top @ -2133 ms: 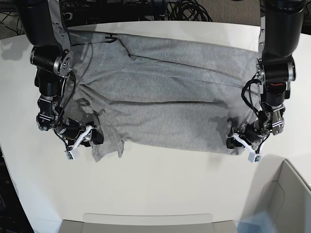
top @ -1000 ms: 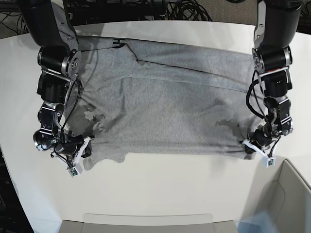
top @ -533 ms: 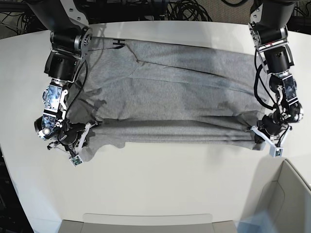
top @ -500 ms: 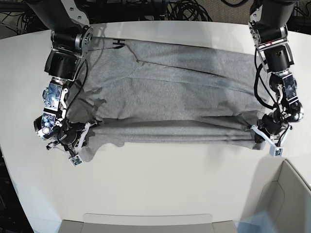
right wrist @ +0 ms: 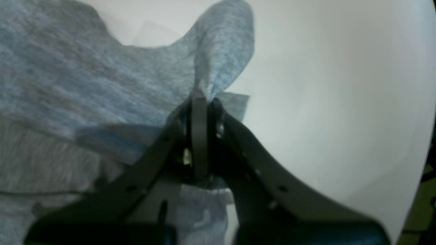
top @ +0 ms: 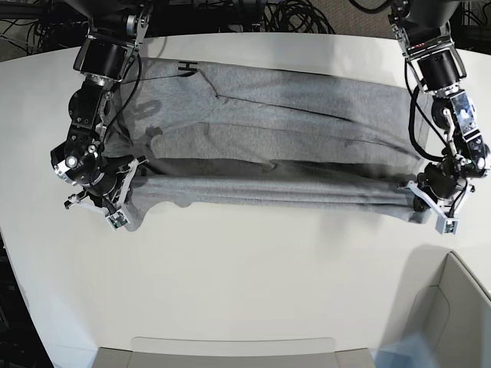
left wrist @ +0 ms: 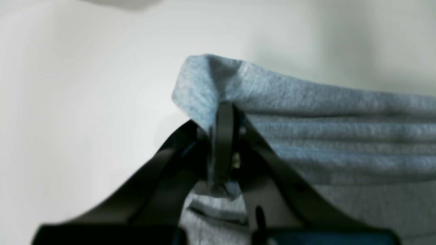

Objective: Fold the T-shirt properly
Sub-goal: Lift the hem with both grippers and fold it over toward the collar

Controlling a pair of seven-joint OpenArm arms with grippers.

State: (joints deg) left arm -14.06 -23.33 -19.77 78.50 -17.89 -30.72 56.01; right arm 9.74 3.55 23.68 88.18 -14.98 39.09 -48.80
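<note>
Base view: white table [top: 253, 284] with a rounded far edge, smooth and matte; tangle of black cables [top: 291, 15] on the floor beyond the far edge. Pale open box [top: 453, 307] at the near right corner, flat pale tray edge [top: 230, 349] along the near side, centre

Left of that view: right gripper [top: 123, 201] sits at the near-left corner of the T-shirt [top: 284, 146], a loose flap of cloth hanging just near of it. Right wrist view shows its black jaws pinched together on a gathered fold of grey fabric [right wrist: 211, 68], cloth fanning out past the tips; white tabletop [right wrist: 340, 102] behind it

Centre: T-shirt lies widthways across the far half of the table, heather-grey knit, soft and creased. Near hem is lifted and stretched into a taut ridge between the two grippers, with long lengthwise folds and a dark shadow band just far of it. Small black mark at the far-left edge near the collar; too small to read

Right: left gripper [top: 430, 201] at the near-right corner of the shirt, close to the box but apart from it. Left wrist view: jaws closed tight on the bunched hem corner [left wrist: 211, 78], ribbed folds running off to the right, blurred white table [left wrist: 85, 85] beyond

Both arms reach in from the far side, overhanging the shirt's left and right ends
</note>
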